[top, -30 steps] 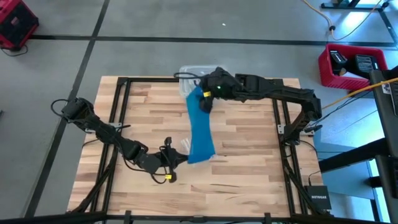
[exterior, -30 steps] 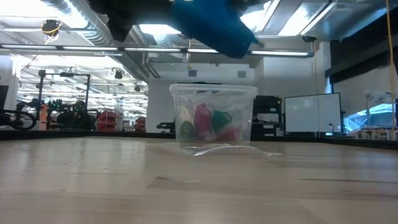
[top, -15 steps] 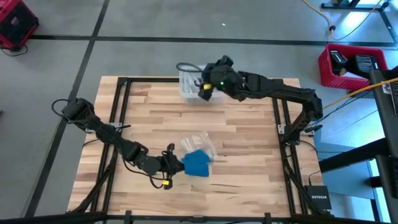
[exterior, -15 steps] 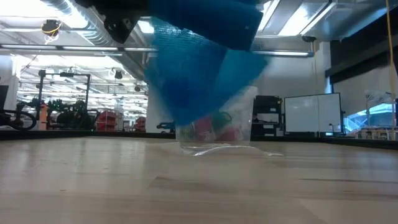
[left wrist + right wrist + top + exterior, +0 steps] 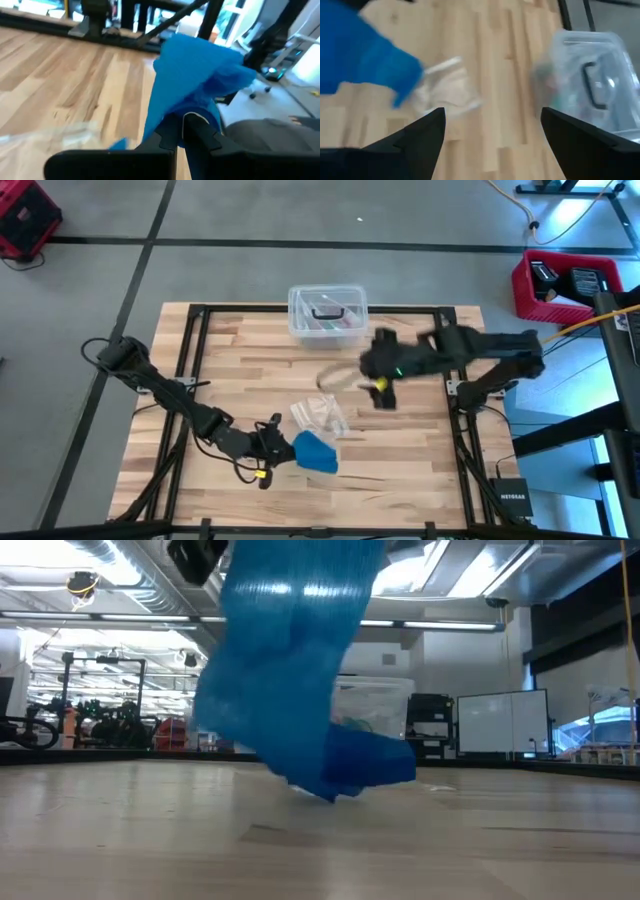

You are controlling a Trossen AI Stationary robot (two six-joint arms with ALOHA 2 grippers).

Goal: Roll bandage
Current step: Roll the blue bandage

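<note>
The left gripper [image 5: 283, 449] is held well above the near part of the table [image 5: 400, 480], its two fingers [image 5: 197, 131] pinched together on one end of the bandage [image 5: 316, 452], so the blue fabric is starting right at the fingertips and bunching outward from them toward the table's middle. In the left wrist view the gripper [image 5: 181, 131] is showing the cloth squeezed between its closed fingers, with the bandage [image 5: 195, 85] fanning up and away beyond them in loose folds over the wooden boards. In the low view the bandage [image 5: 290, 670] is hanging down from above in a broad crumpled sheet, its lower end folding above the tabletop. Just past the hanging cloth, toward the far side, a small clear plastic bag [image 5: 319, 416] is lying flat on the wood, close beside the fabric. The right gripper [image 5: 381, 392] is hovering over the table's right-centre, well apart from the bandage, with its fingers [image 5: 415, 135] spread wide and nothing between them; its wrist view is looking down on the bag [image 5: 445, 90] and a corner of the blue cloth [image 5: 360, 55]. Farther out, at the table's far edge, the clear lidded box [image 5: 326, 314] is standing with coloured items inside.
</note>
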